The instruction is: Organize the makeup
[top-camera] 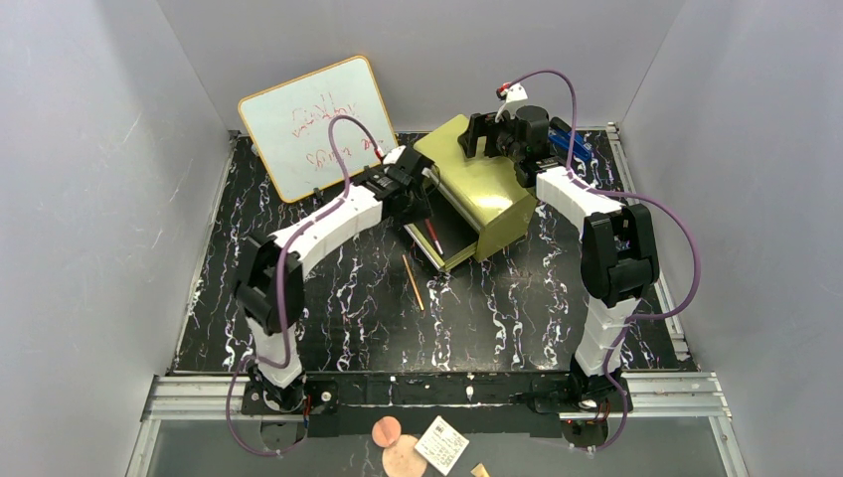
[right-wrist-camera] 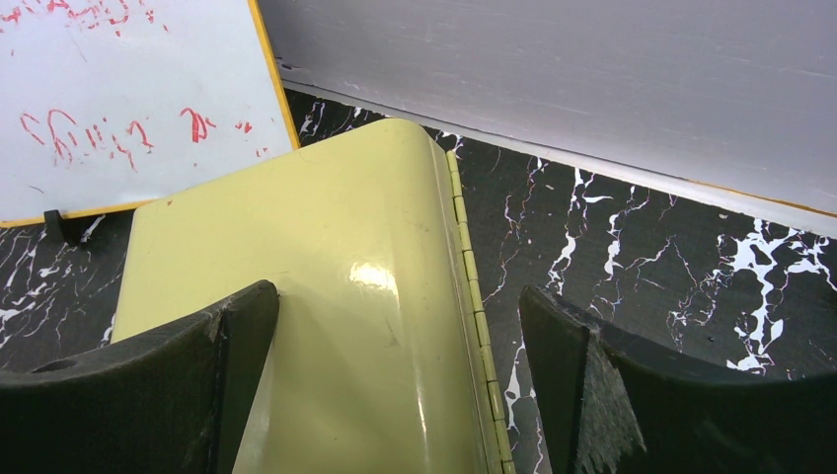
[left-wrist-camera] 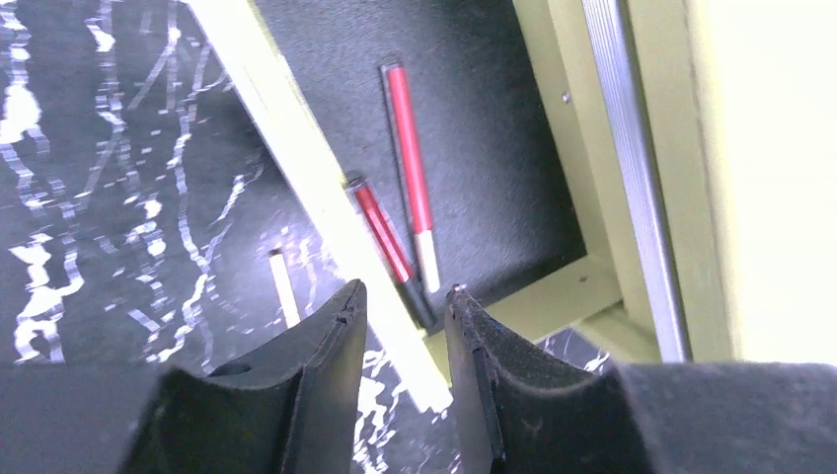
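Note:
The drawer [top-camera: 449, 238] of the olive-yellow chest [top-camera: 487, 189] is pulled out toward the front left. A red pencil [left-wrist-camera: 410, 168] with a white end lies inside it. A dark-red pencil [left-wrist-camera: 383, 235] with a black end rests just inside the drawer's front rim. A tan pencil [top-camera: 413, 281] lies on the table in front; it also shows in the left wrist view [left-wrist-camera: 284, 286]. My left gripper [left-wrist-camera: 405, 291] is open and empty just above the dark-red pencil's black end. My right gripper [right-wrist-camera: 400, 296] is wide open over the chest's top [right-wrist-camera: 326, 296], straddling the hinge. The palette, pink case and white box are out of view.
A whiteboard [top-camera: 313, 124] with red writing leans at the back left, close to the left arm. A blue object [top-camera: 575, 141] lies behind the right arm. Grey walls enclose the black marbled table [top-camera: 328, 318]. Small discs and a white card [top-camera: 441, 444] lie below the front rail.

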